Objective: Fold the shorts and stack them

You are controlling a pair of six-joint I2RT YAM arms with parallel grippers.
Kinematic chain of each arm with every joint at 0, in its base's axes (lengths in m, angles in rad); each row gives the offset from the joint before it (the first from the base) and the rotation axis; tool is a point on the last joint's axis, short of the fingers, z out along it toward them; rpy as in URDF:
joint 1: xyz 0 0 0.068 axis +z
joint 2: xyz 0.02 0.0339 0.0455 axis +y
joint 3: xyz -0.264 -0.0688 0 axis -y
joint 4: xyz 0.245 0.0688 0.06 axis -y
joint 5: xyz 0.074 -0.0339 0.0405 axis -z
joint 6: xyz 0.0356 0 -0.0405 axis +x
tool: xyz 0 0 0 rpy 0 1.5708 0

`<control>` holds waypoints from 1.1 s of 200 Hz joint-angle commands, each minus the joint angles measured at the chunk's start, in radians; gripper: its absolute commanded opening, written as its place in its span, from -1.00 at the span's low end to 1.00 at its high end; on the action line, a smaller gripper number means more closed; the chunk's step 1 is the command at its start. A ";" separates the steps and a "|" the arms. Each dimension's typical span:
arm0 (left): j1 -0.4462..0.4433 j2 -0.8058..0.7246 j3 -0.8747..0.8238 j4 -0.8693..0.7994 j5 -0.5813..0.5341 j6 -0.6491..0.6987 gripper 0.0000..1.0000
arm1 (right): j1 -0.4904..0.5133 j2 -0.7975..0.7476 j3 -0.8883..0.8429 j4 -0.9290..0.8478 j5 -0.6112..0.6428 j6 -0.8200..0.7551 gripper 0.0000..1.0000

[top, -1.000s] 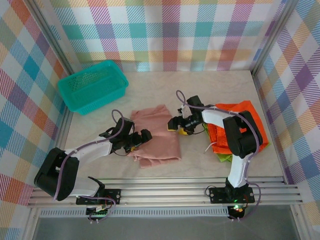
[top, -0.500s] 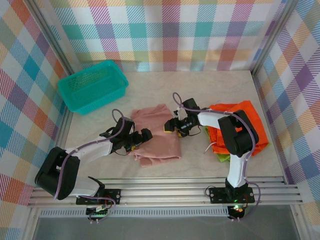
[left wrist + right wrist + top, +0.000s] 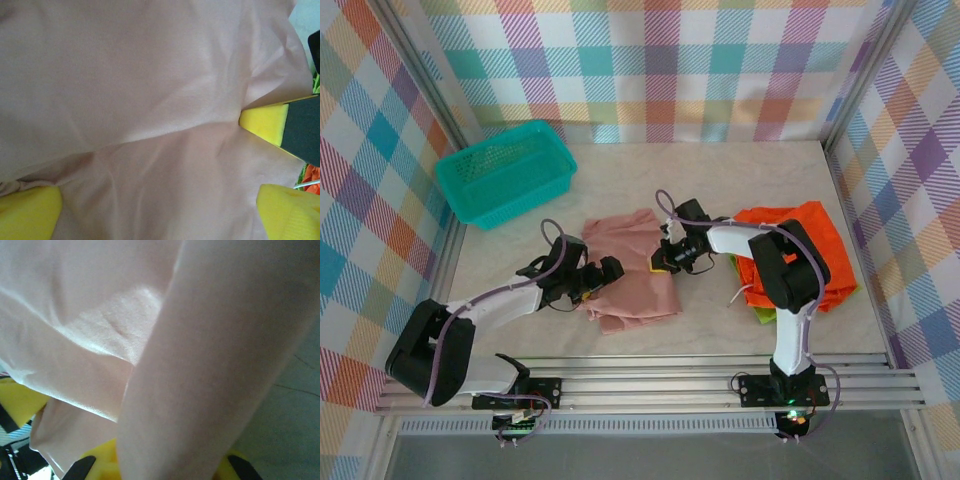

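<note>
The pink shorts [image 3: 632, 280] lie spread on the bench [image 3: 760, 175], stretching between the two claws, with soft creases running across the cloth. The right claw [image 3: 663, 262] is pinched tight on their right edge; seen from its wrist, a ridge of pink cloth runs down between its yellow pads [image 3: 102, 459]. The left claw [image 3: 602, 276] stands wide over the opposite, left edge of the same shorts. Its two yellow pads [image 3: 27, 212] are far apart, with pink cloth lying between them, and it grips nothing. From the left wrist, the right claw's yellow pad and black finger appear ahead, pressed into a pucker of the cloth. On the outer side of the right claw, under that arm, the orange shorts [image 3: 800, 235] lie in a folded heap on top of the lime green shorts [image 3: 767, 316], whose edge peeks out at the near side. Well beyond the left claw, toward the far left corner of the bench, stands a teal mesh basket [image 3: 505, 172].
</note>
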 commanded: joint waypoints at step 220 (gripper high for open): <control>0.089 -0.202 0.026 -0.103 -0.031 0.017 1.00 | -0.063 -0.321 0.636 -1.122 0.820 -0.352 -1.00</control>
